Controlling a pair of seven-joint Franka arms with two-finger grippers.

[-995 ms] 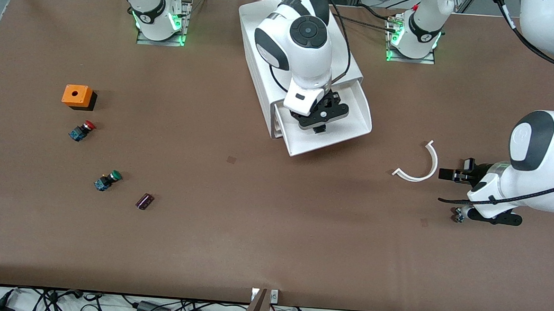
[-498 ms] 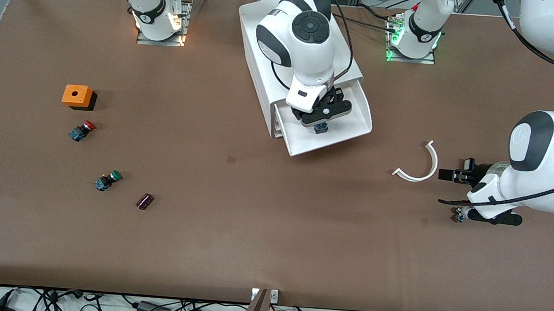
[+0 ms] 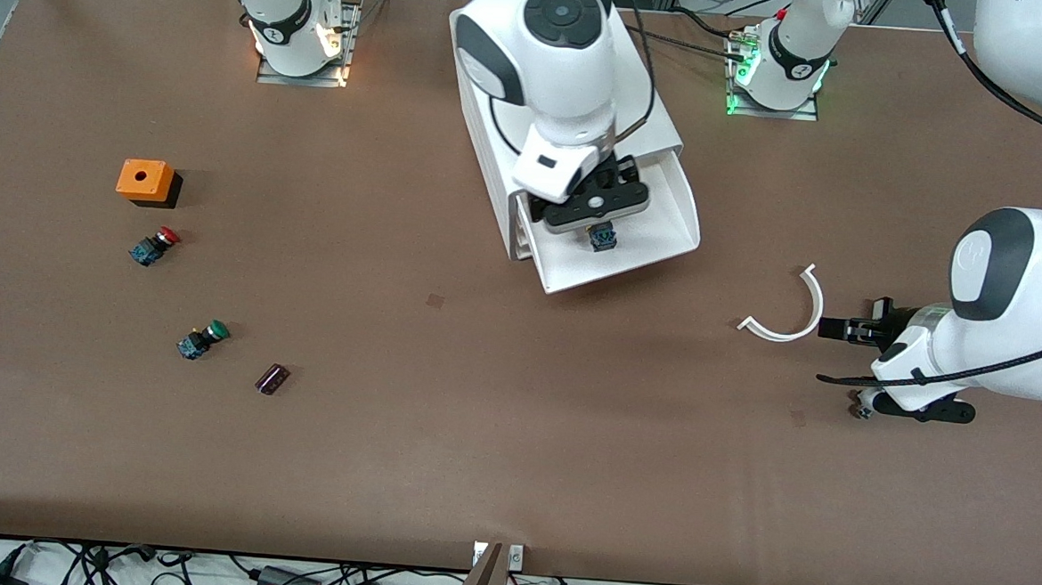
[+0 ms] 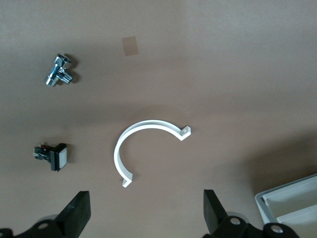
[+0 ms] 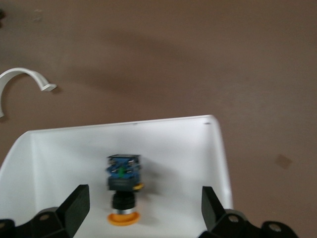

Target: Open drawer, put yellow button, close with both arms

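Change: our right hand (image 3: 598, 218) has let go of the button (image 3: 603, 237) and lifted off it vs half a sec ago; fingers (image 5: 74, 208) now spread wide, nothing between them.
Button: lies on its side in the open drawer (image 3: 666, 242), yellow cap toward the cabinet (image 3: 492, 162), blue base toward the front lip; hand just above it.
Left hand: (image 3: 840, 328) released, waits high over the tabletop (image 3: 513, 435) near the white clip (image 3: 792, 317); has crept a bit closer to it.
Meaning: we judge the put step done; closing w/ both arms remains.
Next: right hand must clear the drawer first.
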